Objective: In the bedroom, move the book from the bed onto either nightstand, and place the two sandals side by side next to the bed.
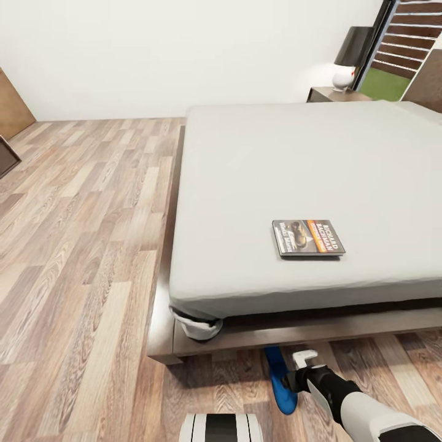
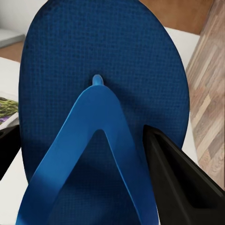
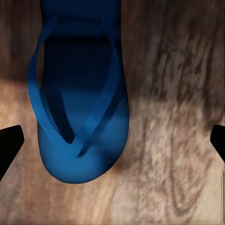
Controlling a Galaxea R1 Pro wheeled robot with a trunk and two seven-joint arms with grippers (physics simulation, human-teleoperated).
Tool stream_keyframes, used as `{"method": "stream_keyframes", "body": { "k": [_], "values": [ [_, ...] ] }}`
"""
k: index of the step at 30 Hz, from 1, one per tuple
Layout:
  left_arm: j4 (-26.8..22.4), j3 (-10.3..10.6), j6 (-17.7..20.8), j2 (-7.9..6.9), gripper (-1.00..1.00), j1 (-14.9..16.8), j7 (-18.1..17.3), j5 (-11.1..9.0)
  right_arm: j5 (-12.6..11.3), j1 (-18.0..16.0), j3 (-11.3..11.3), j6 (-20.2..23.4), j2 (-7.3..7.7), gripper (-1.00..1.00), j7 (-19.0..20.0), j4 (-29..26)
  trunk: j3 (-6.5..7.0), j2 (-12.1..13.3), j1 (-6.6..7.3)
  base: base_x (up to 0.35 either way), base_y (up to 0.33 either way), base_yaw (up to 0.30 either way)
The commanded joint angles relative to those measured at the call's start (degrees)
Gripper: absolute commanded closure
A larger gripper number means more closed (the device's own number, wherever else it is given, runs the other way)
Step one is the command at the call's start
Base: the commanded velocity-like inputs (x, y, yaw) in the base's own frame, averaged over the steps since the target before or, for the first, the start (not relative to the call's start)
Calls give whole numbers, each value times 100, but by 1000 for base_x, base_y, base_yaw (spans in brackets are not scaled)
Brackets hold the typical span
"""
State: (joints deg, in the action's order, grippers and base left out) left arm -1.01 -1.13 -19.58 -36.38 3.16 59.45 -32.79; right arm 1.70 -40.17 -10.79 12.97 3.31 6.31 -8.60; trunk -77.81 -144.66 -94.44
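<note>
The book (image 1: 307, 237) lies flat on the bed's grey mattress (image 1: 294, 159), near its front edge. One blue sandal (image 1: 281, 382) rests on the floor by the bed frame (image 1: 245, 336). My right gripper (image 1: 294, 367) hovers just above that sandal (image 3: 77, 108), and in the right wrist view the right gripper (image 3: 115, 136) is open, its fingers wide apart. A second blue sandal (image 2: 101, 79) is up close in the left wrist view, with my left gripper (image 2: 79, 133) shut on it, one black finger (image 2: 178, 187) on each side. A nightstand (image 1: 334, 93) stands at the bed's far corner.
A lamp with a dark shade (image 1: 351, 55) sits on the nightstand, beside the tall window (image 1: 402, 55). Wood-plank floor (image 1: 80, 245) stretches wide to the left of the bed. Dark furniture (image 1: 9, 153) shows at the left edge. A corner of grey sheet (image 1: 196, 325) hangs off the mattress.
</note>
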Motion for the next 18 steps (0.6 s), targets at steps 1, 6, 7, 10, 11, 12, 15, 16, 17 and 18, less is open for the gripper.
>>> {"method": "stream_keyframes", "body": {
  "k": [1, 6, 7, 10, 11, 12, 15, 16, 17, 18],
  "values": [
    [-4, -10, -11, 0, 100, 0, 6, 1, 17, 1, -29, 36, 10, -100, 20, -8, 19, 0, 3, 0, 0, 0],
    [-4, -10, -11, 0, 100, 0, 5, 1, 19, 1, -29, 41, 9, -100, 20, 57, 41, 2, 6, 0, 0, 0],
    [-4, -10, -11, 0, 100, 0, 5, 1, 20, 1, -29, 42, 8, -100, 20, 72, 41, 2, 6, 0, 0, 0],
    [-4, -10, -11, 0, 100, 0, 5, 1, 19, 1, -33, 45, 5, -100, 20, 107, 41, 2, 6, 0, 0, 0],
    [-4, -10, -11, 0, 100, 0, 5, 1, 20, 1, -34, 46, 4, -100, 20, 113, 41, 2, 6, 0, 0, 0],
    [-4, -10, -11, 0, 100, 0, 5, 1, 21, 1, -35, 46, 4, -100, 20, 120, 41, 2, 6, 0, 0, 0],
    [-4, -10, -11, 0, 100, 0, 5, 1, 22, 1, -45, 47, 0, -100, 20, 165, 41, 2, 6, 0, 0, 0],
    [-4, -10, -11, 0, 100, 0, 5, 1, 22, 1, -47, 47, -1, -100, 20, 183, 41, 2, 6, 0, 0, 0],
    [-4, -10, -11, 0, 100, 0, 5, 1, 22, 1, -48, 47, -2, -100, 20, 197, 41, 2, 6, 0, 0, 0],
    [-4, -8, -11, 2, 100, 0, 5, 1, 22, 1, -50, 49, -3, -100, 20, 210, 41, 2, 6, 0, 0, 0]
  ]
}}
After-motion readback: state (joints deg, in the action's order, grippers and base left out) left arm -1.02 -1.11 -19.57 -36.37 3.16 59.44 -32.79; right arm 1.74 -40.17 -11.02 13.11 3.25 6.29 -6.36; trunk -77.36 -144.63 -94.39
